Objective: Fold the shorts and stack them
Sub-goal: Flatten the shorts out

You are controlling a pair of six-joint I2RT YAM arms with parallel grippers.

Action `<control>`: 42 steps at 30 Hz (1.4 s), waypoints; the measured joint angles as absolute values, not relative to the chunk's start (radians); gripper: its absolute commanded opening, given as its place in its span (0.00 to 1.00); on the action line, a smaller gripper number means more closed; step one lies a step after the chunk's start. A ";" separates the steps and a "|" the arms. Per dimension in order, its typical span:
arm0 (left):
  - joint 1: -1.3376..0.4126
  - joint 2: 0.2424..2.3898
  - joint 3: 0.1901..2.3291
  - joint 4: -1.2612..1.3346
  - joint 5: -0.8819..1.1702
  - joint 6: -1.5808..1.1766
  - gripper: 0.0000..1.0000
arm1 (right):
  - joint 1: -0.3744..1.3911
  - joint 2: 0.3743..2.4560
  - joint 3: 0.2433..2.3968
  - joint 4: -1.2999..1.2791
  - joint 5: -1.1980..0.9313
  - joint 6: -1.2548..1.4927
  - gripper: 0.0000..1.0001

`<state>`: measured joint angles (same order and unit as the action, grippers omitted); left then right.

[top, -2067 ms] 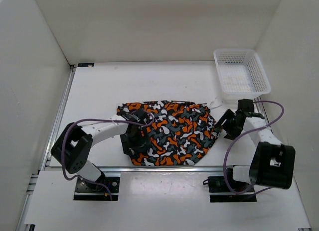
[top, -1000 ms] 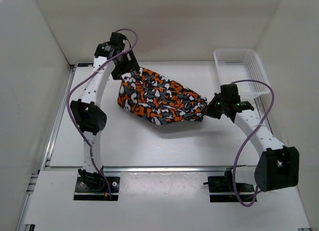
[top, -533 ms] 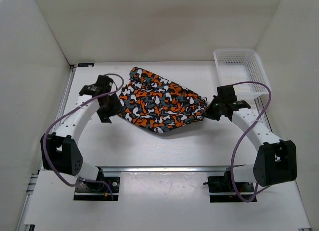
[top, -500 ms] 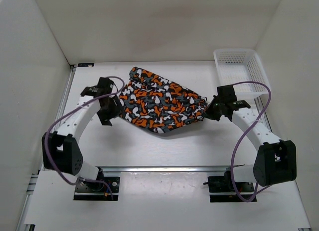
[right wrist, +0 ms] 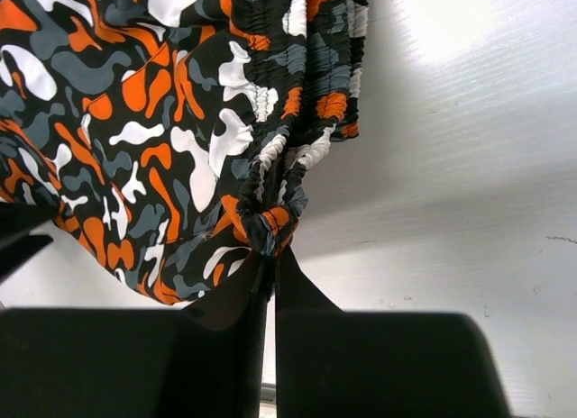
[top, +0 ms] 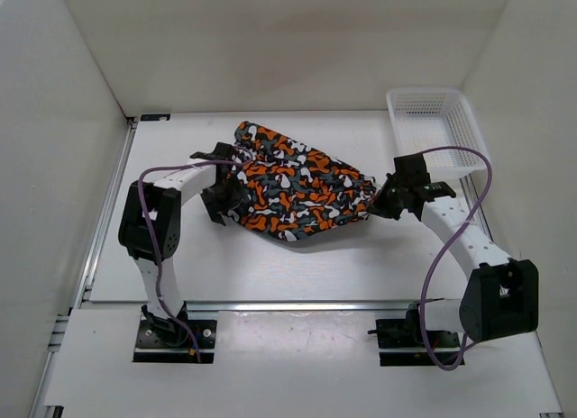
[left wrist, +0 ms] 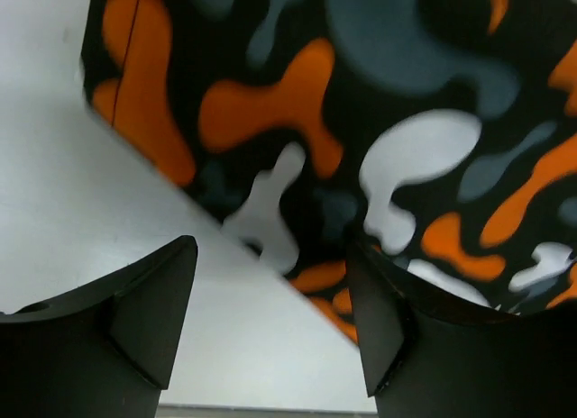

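Observation:
The shorts, printed in orange, black, grey and white blotches, lie spread across the middle of the table. My left gripper is at their left edge. In the left wrist view it stands open, low over the table. The cloth's diagonal edge reaches in between the fingertips, and the right finger is against the fabric. My right gripper is at the shorts' right end. In the right wrist view it is shut on a bunched bit of the elastic waistband.
A white plastic mesh basket stands at the back right corner, just beyond the right arm. White walls enclose the table on the left, back and right. A metal rail runs along the near edge.
The left arm moved toward the back left and reached the cloth's left edge, its jaws narrowing. The cloth was partly lifted. The right gripper closed on the waistband and raised it.

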<state>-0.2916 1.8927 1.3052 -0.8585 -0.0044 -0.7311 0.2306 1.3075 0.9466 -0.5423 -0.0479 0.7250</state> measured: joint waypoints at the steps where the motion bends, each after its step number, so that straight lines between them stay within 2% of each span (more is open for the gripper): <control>1: -0.292 1.910 1.323 -0.854 -0.006 -0.735 0.71 | 0.231 1.301 0.947 -0.546 -0.048 0.723 0.00; 2: -0.292 1.927 1.337 -0.847 -0.009 -0.739 0.61 | 0.231 1.296 0.947 -0.548 -0.048 0.722 0.00; 3: -0.292 1.943 1.347 -0.842 -0.012 -0.744 0.31 | 0.231 1.294 0.947 -0.550 -0.048 0.719 0.00; 4: -0.292 1.959 1.355 -0.837 -0.013 -0.748 0.17 | 0.231 1.293 0.947 -0.552 -0.048 0.715 0.00; 5: -0.292 1.969 1.359 -0.836 -0.016 -0.742 0.10 | 0.231 1.292 0.947 -0.555 -0.048 0.711 0.00; 13: -0.282 1.882 1.438 -0.976 -0.105 -0.693 0.10 | 0.231 1.262 0.962 -0.604 -0.066 0.656 0.00; 19: -0.296 1.714 1.733 -1.139 -0.176 -0.592 0.10 | 0.231 1.183 0.986 -0.628 -0.101 0.614 0.00; 22: -0.305 1.828 1.991 -1.216 -0.197 -0.543 0.26 | 0.236 1.180 0.987 -0.622 -0.115 0.620 0.00; 25: -0.302 2.103 2.312 -1.255 -0.212 -0.508 0.60 | 0.253 1.214 0.987 -0.619 -0.097 0.625 0.00; 26: -0.300 2.179 2.365 -1.239 -0.213 -0.497 0.79 | 0.257 1.226 0.987 -0.620 -0.091 0.625 0.00; 27: -0.298 2.242 2.375 -1.221 -0.213 -0.499 0.92 | 0.259 1.236 0.987 -0.620 -0.083 0.625 0.00; 28: -0.297 2.283 2.353 -1.228 -0.212 -0.497 0.98 | 0.262 1.243 0.987 -0.621 -0.080 0.625 0.00; 32: -0.288 2.267 2.111 -1.294 -0.213 -0.520 1.00 | 0.264 1.246 0.987 -0.622 -0.071 0.625 0.00; 34: -0.281 2.181 1.993 -1.300 -0.215 -0.531 0.95 | 0.264 1.248 0.987 -0.622 -0.068 0.625 0.00; 36: -0.271 2.046 1.877 -1.290 -0.217 -0.548 0.59 | 0.264 1.252 0.987 -0.621 -0.065 0.624 0.00; 38: -0.262 1.881 1.772 -1.256 -0.222 -0.567 0.30 | 0.264 1.256 0.987 -0.621 -0.063 0.623 0.00; 39: -0.257 1.794 1.720 -1.244 -0.223 -0.572 0.11 | 0.264 1.257 0.987 -0.621 -0.062 0.622 0.00; 42: -0.247 1.615 1.570 -1.193 -0.216 -0.605 0.10 | 0.268 1.258 0.987 -0.621 -0.060 0.621 0.00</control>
